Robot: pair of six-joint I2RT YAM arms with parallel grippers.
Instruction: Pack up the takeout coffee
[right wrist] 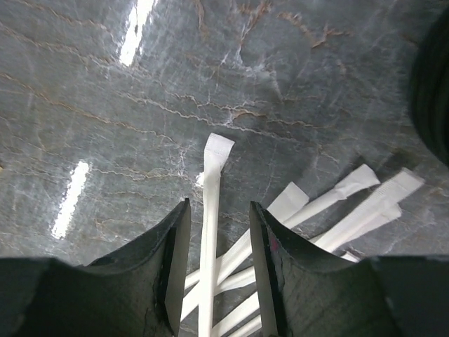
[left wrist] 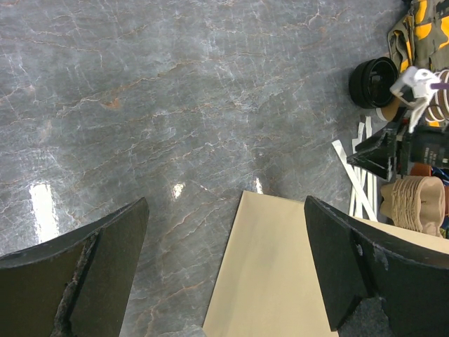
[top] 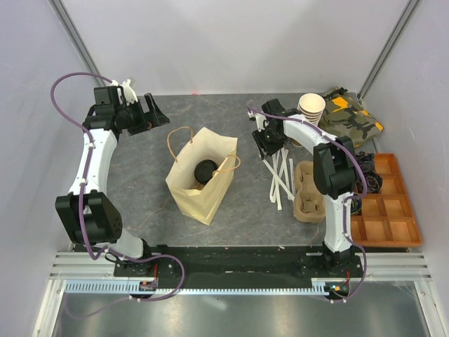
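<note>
Sitting coffee (top: 205, 170), apart from right hand (right wrist: 219, 206)

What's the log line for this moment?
takeout coffee: inside paper bag | left gripper: open, empty | right gripper: open, straddling wrapped straw

The worktop (left wrist: 175, 105) is glossy, marble-patterned; the bag (top: 200, 198) is matt kraft paper; the takeout coffee (top: 205, 170) has a black plastic lid.

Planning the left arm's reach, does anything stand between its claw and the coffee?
The coffee sits inside the bag, only its black top showing. The bag's wall lies between it and the left claw. From above, the open top leaves it clear.
</note>
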